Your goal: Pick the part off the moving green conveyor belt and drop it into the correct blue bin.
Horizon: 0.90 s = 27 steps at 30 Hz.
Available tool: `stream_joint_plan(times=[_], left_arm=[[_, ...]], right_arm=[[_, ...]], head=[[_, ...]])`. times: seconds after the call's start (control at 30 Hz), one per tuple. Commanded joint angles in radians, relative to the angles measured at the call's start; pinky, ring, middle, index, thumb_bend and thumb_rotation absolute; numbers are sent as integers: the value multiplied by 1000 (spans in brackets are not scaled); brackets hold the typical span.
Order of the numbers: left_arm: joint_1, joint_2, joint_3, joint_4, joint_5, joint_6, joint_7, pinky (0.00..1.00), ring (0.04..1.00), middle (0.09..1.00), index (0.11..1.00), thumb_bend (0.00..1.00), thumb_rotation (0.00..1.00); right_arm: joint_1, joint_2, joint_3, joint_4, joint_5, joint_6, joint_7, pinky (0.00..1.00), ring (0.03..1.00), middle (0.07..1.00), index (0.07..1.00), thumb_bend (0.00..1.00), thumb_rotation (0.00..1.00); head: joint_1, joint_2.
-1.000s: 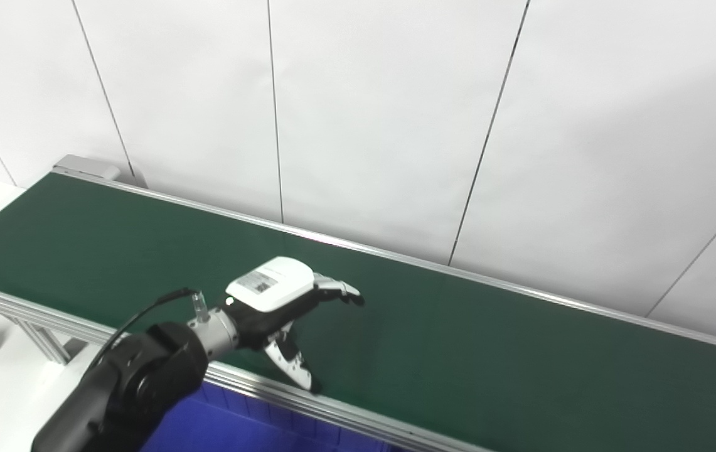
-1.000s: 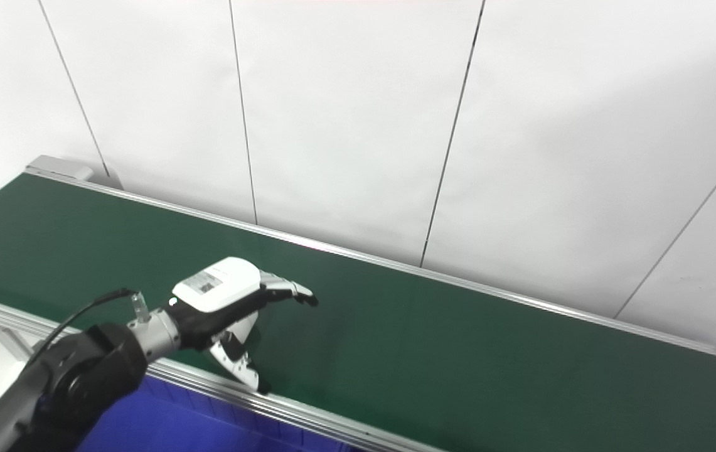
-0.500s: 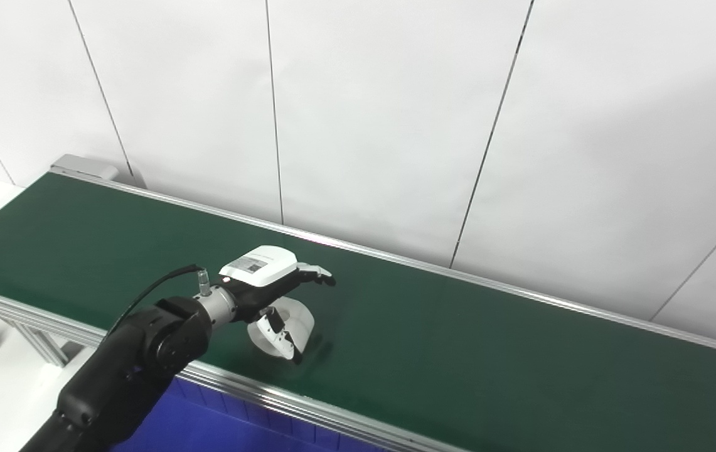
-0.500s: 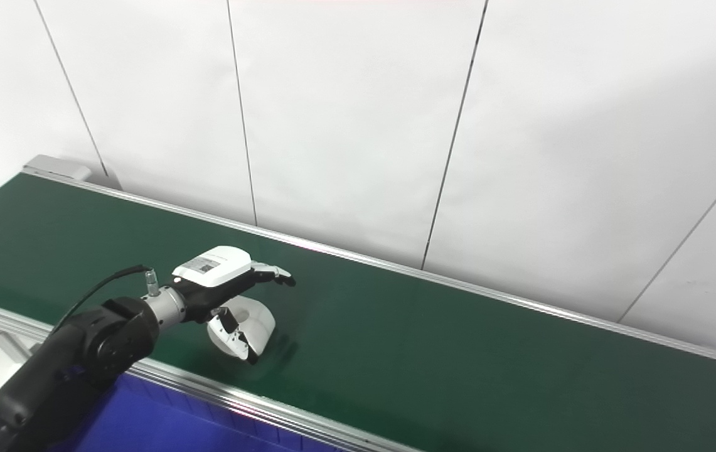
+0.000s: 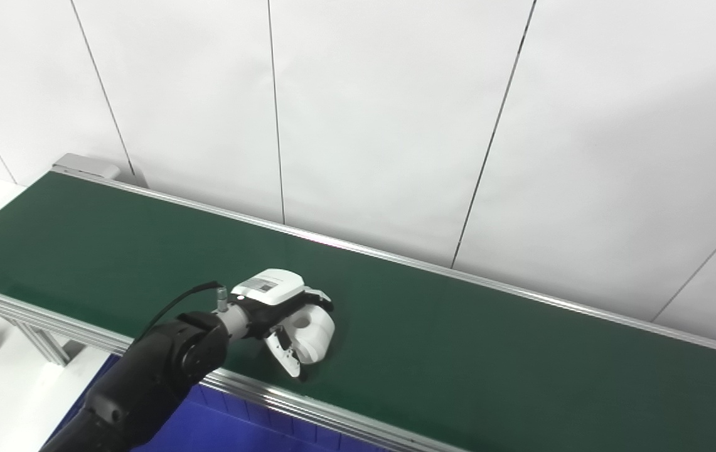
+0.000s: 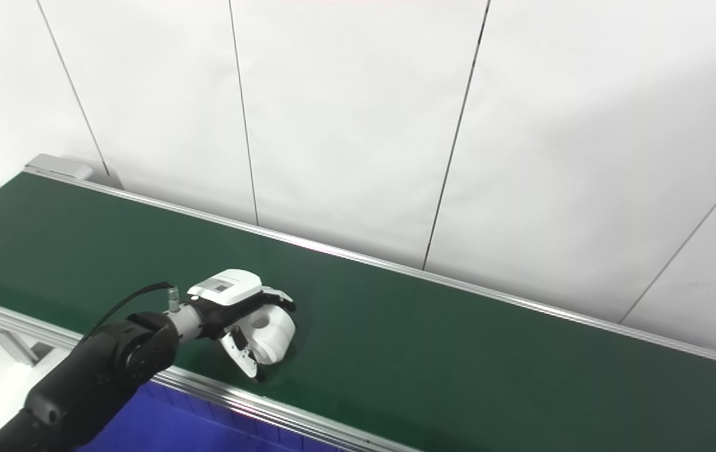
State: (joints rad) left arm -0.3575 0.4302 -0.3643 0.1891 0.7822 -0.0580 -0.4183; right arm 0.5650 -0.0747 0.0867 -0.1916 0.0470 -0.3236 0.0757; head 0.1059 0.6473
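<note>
The left hand (image 5: 279, 314) curled around the white rounded part (image 5: 312, 326) on the green conveyor belt (image 5: 458, 339), near the belt's front rail, seemingly to clamp it for lifting toward the blue bin (image 5: 219, 427) just below that rail.

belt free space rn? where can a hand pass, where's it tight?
Bare belt right of the left hand, out to the frame edge, and far-left toward the end cap. Tight only around the white part in that hand by the near rail.

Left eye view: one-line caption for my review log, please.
Robot's left hand curls around a white rounded plastic part on the dark green conveyor belt, blue bin below the near rail.
</note>
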Motion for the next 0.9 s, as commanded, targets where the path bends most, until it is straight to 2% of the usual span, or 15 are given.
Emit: stream_joint_plan(times=[0.0,0.07,0.1,0.13,0.2,0.23,0.27,0.33,0.5,0.67,0.87], left_arm=[[-27,-5,-10,-8,-26,26,-32,784,819,820,786,999,236],[-26,-15,-19,-2,-27,32,-31,729,776,780,754,994,203],[-25,-20,-22,2,-25,28,-20,691,745,757,728,957,182],[-20,-27,-23,10,-22,7,16,658,719,737,706,943,163],[-14,-35,-23,23,-27,-29,69,544,619,653,628,855,112],[-10,-39,-21,32,-34,-48,99,507,584,623,548,658,83],[-8,-42,-22,40,-38,-66,123,486,559,598,519,591,70],[-4,-46,-20,53,-48,-112,175,434,501,537,481,535,25],[-10,-46,-21,53,-58,-160,210,413,475,514,462,521,0],[-14,-45,-20,28,-58,-152,195,437,493,521,456,520,0],[-15,-38,-15,-11,-63,-165,197,405,462,508,467,523,0]], right_arm=[[7,5,3,-34,7,-6,6,1000,1000,1000,1000,881,1000],[6,8,4,-33,5,-6,4,1000,1000,1000,1000,877,1000],[7,9,5,-36,2,-3,3,1000,1000,1000,1000,878,1000],[7,11,6,-40,2,2,2,1000,1000,1000,1000,880,1000],[8,13,7,-46,3,8,1,1000,1000,1000,1000,887,1000],[8,15,7,-48,1,9,-1,1000,1000,1000,1000,893,1000],[9,17,7,-49,-1,10,-2,1000,1000,1000,1000,896,1000],[8,19,7,-50,-3,13,-2,1000,1000,1000,1000,902,1000],[7,19,8,-47,-3,11,1,1000,1000,1000,1000,899,1000],[5,21,8,-52,-10,14,-2,1000,1000,1000,1000,898,1000],[9,21,7,-65,-7,25,-1,1000,1000,1000,1000,900,1000]], head=[[-2,1],[-4,2],[-4,2],[-5,3],[-6,5],[-6,5],[-6,6],[-7,6],[-9,7],[-10,12],[2,32]])
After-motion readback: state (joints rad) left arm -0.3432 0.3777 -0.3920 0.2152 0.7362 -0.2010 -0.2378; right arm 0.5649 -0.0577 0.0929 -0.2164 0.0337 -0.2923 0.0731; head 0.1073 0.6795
